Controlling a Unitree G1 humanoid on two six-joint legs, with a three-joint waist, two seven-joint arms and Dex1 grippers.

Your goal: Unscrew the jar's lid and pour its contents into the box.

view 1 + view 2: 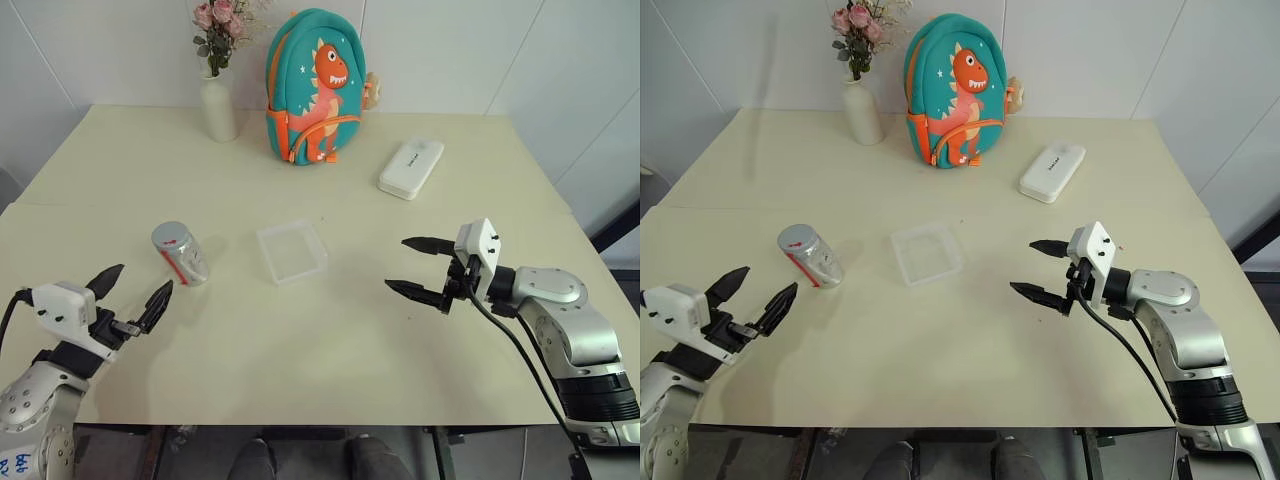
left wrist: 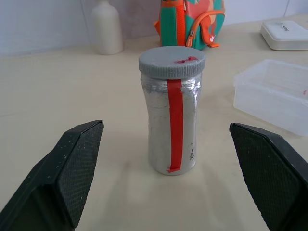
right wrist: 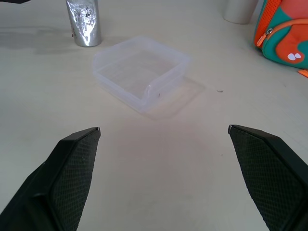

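Upright, the crinkled silvery jar wears its ribbed grey lid; both tools, left and right, gape released.

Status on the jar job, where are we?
Nothing done: lid is on the jar, box looks empty. In hand: nothing; left gripper open near the jar, right gripper open beside the box. Left: grasp, unscrew, pour.

A cream-coloured bench is backed by a white wall. At its far edge a white vase with pink flowers is seen upright. Just beside it a teal backpack with an orange dinosaur is stood upright. A white oblong case is laid flat, nearer and to the right.
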